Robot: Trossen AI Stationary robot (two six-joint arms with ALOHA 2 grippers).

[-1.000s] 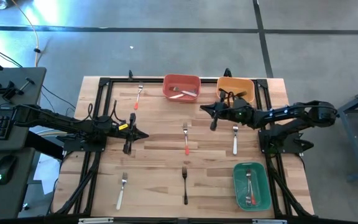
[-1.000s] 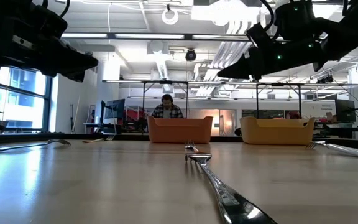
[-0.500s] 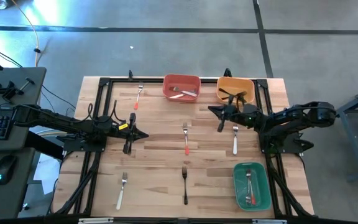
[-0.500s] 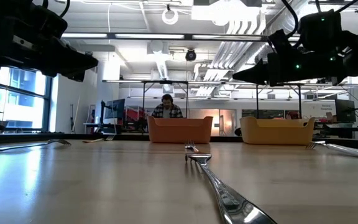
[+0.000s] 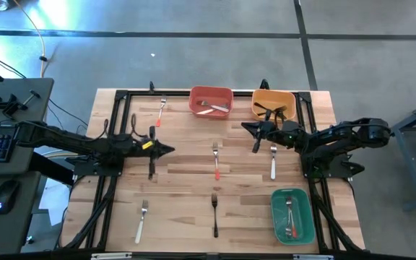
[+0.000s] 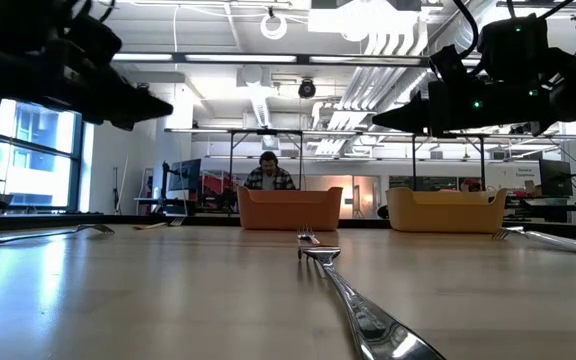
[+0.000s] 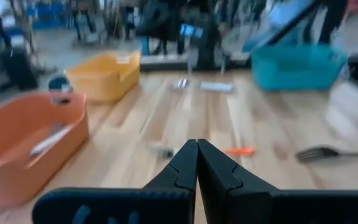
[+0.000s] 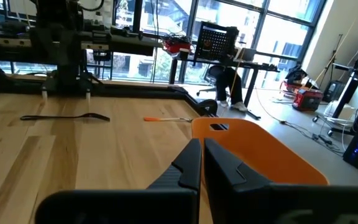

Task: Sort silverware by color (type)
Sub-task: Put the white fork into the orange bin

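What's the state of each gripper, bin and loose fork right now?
left gripper: shut, empty, above the table's left half.
right gripper: shut, empty, near the yellow bin.
red bin: holds forks.
yellow bin: holds dark-handled forks.
teal bin: holds forks.
five loose forks: lying flat on the table, outside any bin.

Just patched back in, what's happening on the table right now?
Fork sorting is partway done. Neither claw holds anything: the left claw hovers shut over the table's left half, and the right claw is shut just in front of the yellow bin. Forks already lie in the red bin, the yellow bin and the green bin. Five forks remain loose on the table, including a red-handled fork mid-table.
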